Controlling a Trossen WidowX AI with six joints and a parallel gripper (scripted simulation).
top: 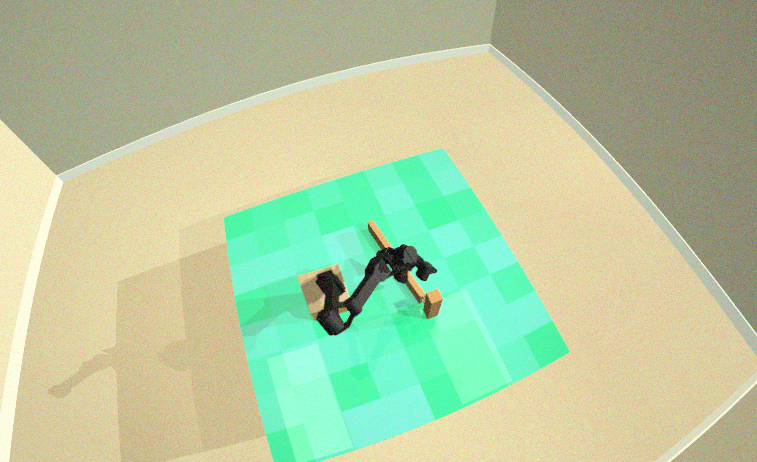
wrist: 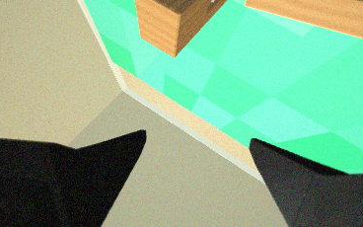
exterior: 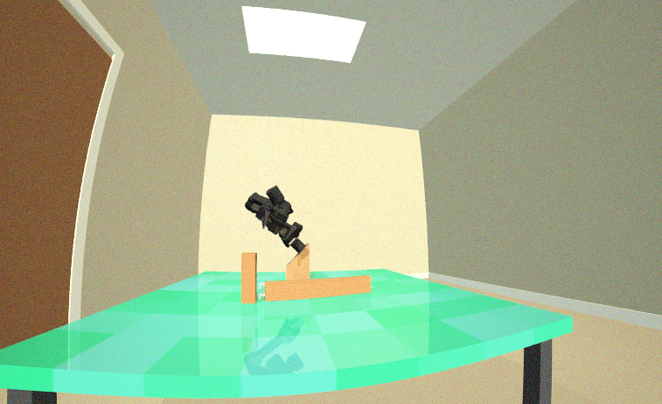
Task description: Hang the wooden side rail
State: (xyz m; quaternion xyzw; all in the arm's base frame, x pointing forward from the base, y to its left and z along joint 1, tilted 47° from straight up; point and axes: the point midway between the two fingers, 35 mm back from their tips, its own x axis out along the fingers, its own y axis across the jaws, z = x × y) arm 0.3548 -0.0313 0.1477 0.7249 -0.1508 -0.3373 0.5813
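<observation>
While the jaws (top: 427,266) (exterior: 255,205) stand wide with nothing between them, they hang above the table (top: 369,384) (exterior: 198,351) (wrist: 296,115), well clear of the wood. Beneath the arm (top: 369,281) (exterior: 275,215) lies the rail (top: 414,285) (exterior: 317,289) (wrist: 326,17), set on its narrow edge on the table. One end faces the post (top: 433,304) (exterior: 248,277) (wrist: 160,30), just beside it but apart. In that gap the exterior view shows two pale hooks (exterior: 261,290), outside the post; the slot and pins cannot be made out. The hanging therefore appears not yet done. Gripping the rail, raising its hooked end, seating both hooks on the pins, letting go and backing off all seem left, with the far end to stay down on the table.
</observation>
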